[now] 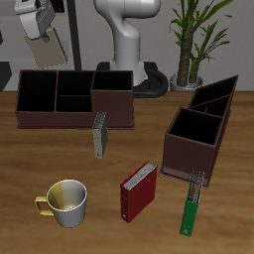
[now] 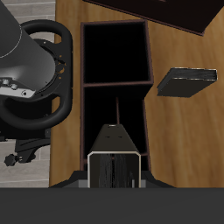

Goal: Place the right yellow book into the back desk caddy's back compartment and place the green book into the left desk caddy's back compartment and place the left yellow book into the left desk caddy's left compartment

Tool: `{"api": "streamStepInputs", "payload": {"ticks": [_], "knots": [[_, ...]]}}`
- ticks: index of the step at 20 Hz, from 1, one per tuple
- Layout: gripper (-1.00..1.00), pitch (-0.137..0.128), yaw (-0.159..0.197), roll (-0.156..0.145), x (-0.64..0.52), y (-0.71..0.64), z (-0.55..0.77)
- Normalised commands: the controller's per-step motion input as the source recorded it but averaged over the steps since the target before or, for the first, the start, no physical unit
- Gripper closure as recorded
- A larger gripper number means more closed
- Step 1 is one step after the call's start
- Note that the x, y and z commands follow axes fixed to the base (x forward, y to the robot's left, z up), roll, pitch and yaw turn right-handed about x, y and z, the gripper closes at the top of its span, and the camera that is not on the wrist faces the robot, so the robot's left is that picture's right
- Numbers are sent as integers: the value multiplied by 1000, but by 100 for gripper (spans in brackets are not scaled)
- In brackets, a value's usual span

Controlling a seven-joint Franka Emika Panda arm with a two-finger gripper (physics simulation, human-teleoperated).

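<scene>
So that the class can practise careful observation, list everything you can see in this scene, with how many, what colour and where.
table: one, brown wood, under everything
back desk caddy: one, dark reddish-brown, far back on the table
right desk caddy: one, dark reddish-brown, running from back to front
held yellow book: one, yellow-tan, in the air above the back desk caddy
standing yellow book: one, yellow-tan and grey, upright before the back desk caddy
green book: one, green, before the right desk caddy, near the front edge
red book: one, red, mid-table
mug: one, white and yellow, near the front edge
plant: one, green, behind the table
robot arm: one, white, at the back
gripper: one, closed on the held yellow book
</scene>
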Motion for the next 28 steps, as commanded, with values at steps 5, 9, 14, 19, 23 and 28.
{"api": "streamStepInputs", "payload": {"ticks": [5, 9, 14, 19, 23, 28], "knots": [[100, 76, 32, 116, 32, 513, -358], [100, 29, -9, 48, -52, 262, -59], [100, 33, -4, 15, -27, 112, -114], [100, 51, -20, -21, -41, -54, -147], [100, 2, -12, -16, -4, -24, 29], [100, 40, -5, -1, 51, 66, -147]]}}
